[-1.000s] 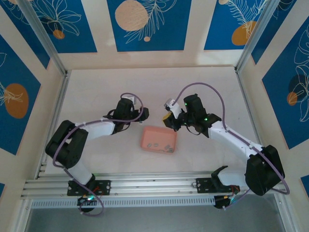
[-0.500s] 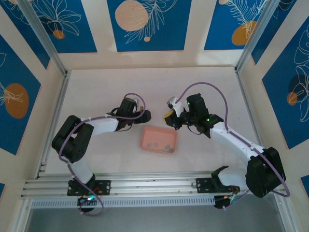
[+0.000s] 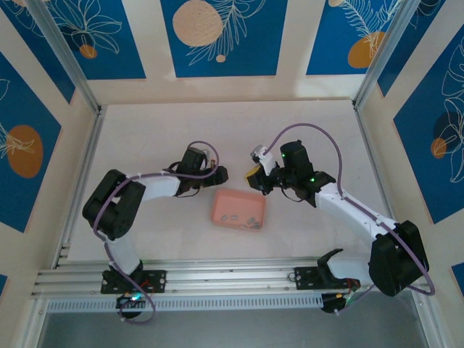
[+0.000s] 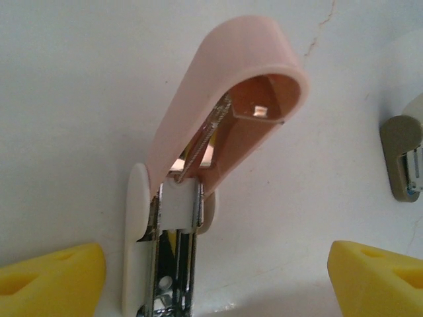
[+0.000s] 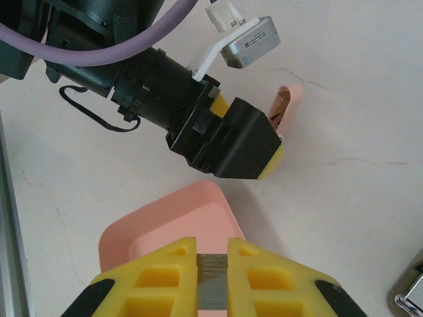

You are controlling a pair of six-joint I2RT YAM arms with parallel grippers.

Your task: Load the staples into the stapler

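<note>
Since a second ago the left arm (image 3: 138, 192) has swung its elbow nearer the pink tray (image 3: 221, 203) and nudged its gripper slightly along the tray's far side, while the right arm (image 3: 348, 206) has barely shifted. Just beyond the tray's far left corner the left gripper (image 4: 213, 277) hangs low over the stapler (image 4: 218, 125), its yellow fingertips spread wide on either side of the white base and touching neither side. That stapler already lies open, its pink cover hinged up and the metal magazine channel exposed; whether anything sits in the channel I cannot tell. Above the tray's far right corner the right gripper (image 5: 213, 277) has its yellow pads pressed together on a grey strip of staples (image 5: 213, 281), lifted clear of the tray floor. A few spare strips (image 3: 252, 221) lie loose toward the tray's near side. By my reading the opening and the pick-up are done, roughly half the job; what is left is carrying the strip from the tray across to the stapler, lining it up with the narrow channel, seating it, and shutting the cover, with the alignment likely the fussiest part
</note>
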